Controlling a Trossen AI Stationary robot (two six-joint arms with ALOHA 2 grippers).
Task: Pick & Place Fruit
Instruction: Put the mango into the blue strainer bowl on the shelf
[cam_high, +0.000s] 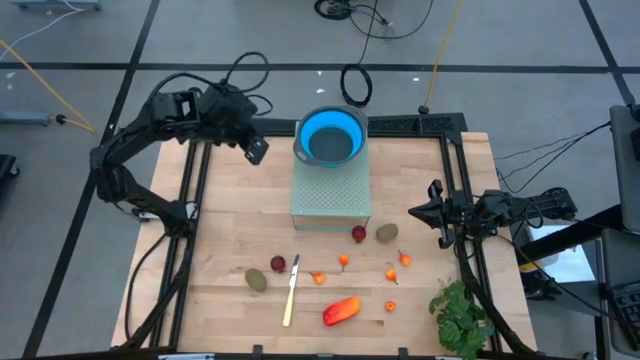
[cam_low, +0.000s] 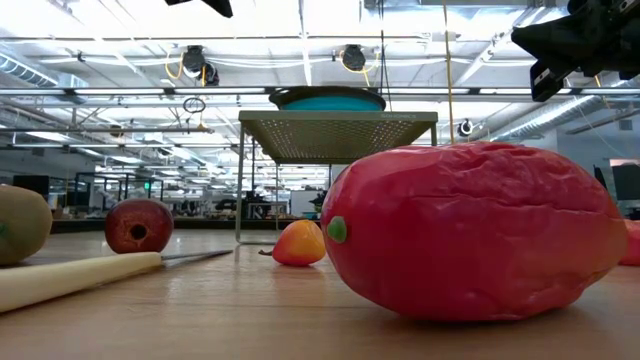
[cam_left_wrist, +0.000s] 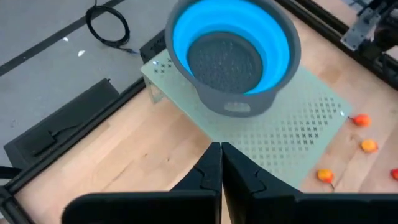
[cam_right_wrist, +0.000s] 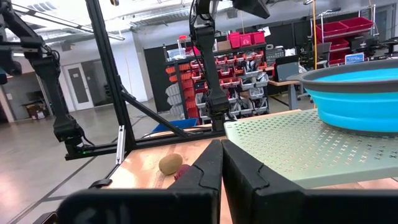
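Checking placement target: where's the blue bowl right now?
In the high view the blue bowl sits on the far end of the perforated green stand, mid-table at the back edge, with the shut left gripper just to its left.

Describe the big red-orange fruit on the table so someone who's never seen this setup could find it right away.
Start at the blue bowl on the pale perforated stand, then come straight down the wooden table toward its near edge. The red-orange fruit lies there, just right of the pale-handled knife. It is oblong and far larger than the tiny orange bits around it.
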